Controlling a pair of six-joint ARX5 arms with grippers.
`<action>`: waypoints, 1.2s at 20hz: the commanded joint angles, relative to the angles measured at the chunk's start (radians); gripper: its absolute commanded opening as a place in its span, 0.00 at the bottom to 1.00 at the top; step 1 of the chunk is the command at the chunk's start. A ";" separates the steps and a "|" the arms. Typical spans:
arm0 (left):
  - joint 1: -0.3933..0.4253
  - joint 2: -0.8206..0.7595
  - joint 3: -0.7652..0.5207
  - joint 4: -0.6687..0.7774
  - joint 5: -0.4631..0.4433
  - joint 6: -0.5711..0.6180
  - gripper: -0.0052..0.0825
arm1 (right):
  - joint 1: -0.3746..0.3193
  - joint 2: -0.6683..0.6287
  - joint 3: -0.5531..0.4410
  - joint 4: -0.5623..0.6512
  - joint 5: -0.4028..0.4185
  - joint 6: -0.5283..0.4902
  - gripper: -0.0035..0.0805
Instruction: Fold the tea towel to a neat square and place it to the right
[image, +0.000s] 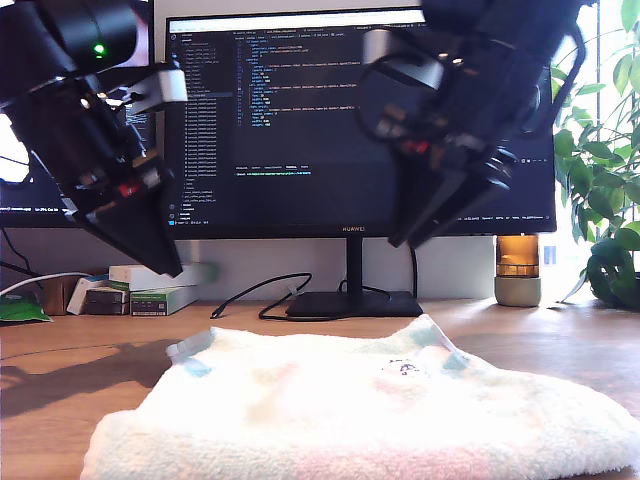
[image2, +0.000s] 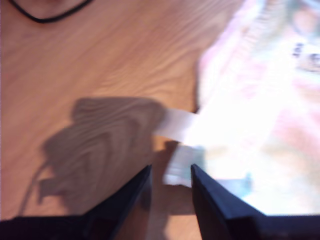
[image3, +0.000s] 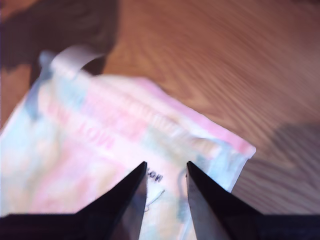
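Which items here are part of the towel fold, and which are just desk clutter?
Job: tea towel, lying flat on the desk; my first tool above its tag corner; my second tool above another corner.
Clutter: monitor, black cable, boxes, amber jar, plant.

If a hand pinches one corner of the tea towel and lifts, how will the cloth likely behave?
The tea towel looks thick, fluffy terry lying in soft rumples, so it will probably droop and drag rather than hold shape. Its pile likely grips well, not slippery. It seems light; pushing would probably bunch it on the wooden desk.
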 joint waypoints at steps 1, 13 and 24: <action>0.001 0.006 -0.014 0.002 0.029 -0.005 0.30 | -0.026 0.031 0.015 0.002 -0.049 0.035 0.32; 0.001 0.006 -0.014 -0.010 0.060 -0.028 0.30 | -0.063 0.206 0.041 0.023 -0.133 0.072 0.37; 0.001 0.006 -0.014 -0.009 0.060 -0.027 0.30 | -0.066 0.244 0.041 0.050 -0.114 0.040 0.36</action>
